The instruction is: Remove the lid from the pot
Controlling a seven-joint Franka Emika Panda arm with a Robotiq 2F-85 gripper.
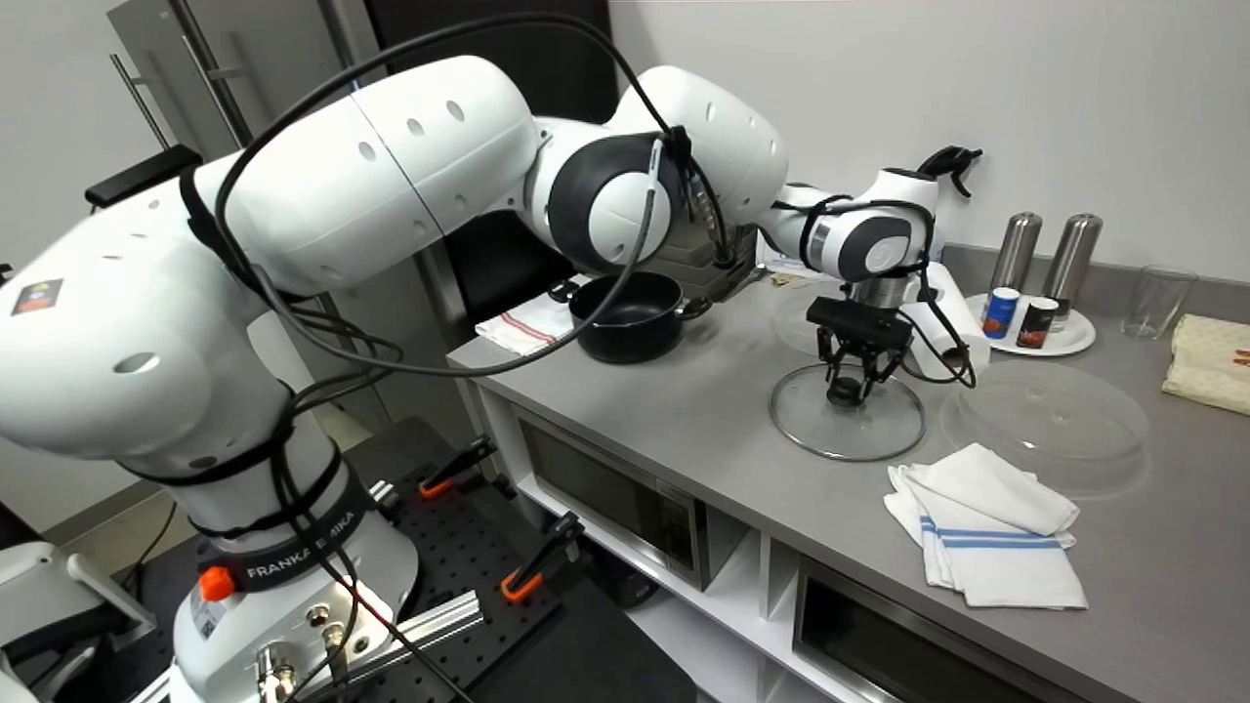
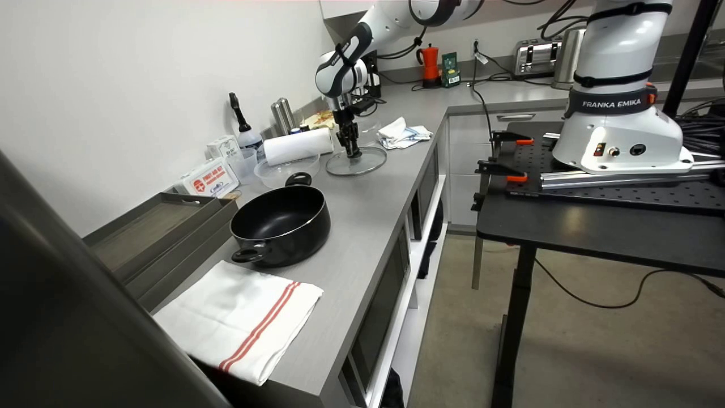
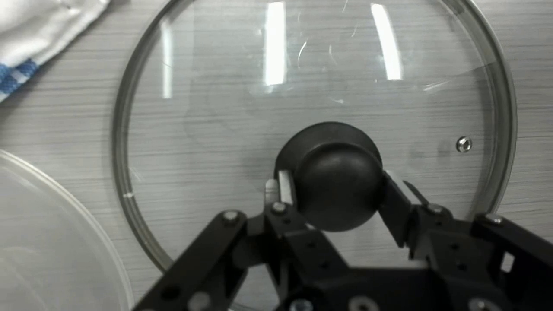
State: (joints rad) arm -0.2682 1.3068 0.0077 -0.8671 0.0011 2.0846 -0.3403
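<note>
The round clear glass lid lies flat on the grey counter, apart from the pot; it also shows in an exterior view and in the wrist view. Its dark centre knob sits between my fingers. My gripper has both fingers against the sides of the knob. In both exterior views the gripper points down over the lid's middle. The black pot stands uncovered farther along the counter, with its dark inside visible; it also shows in an exterior view.
A clear round cover and a blue-striped towel lie beside the lid. A paper towel roll and another clear disc are near it. Grey trays and a red-striped towel flank the pot.
</note>
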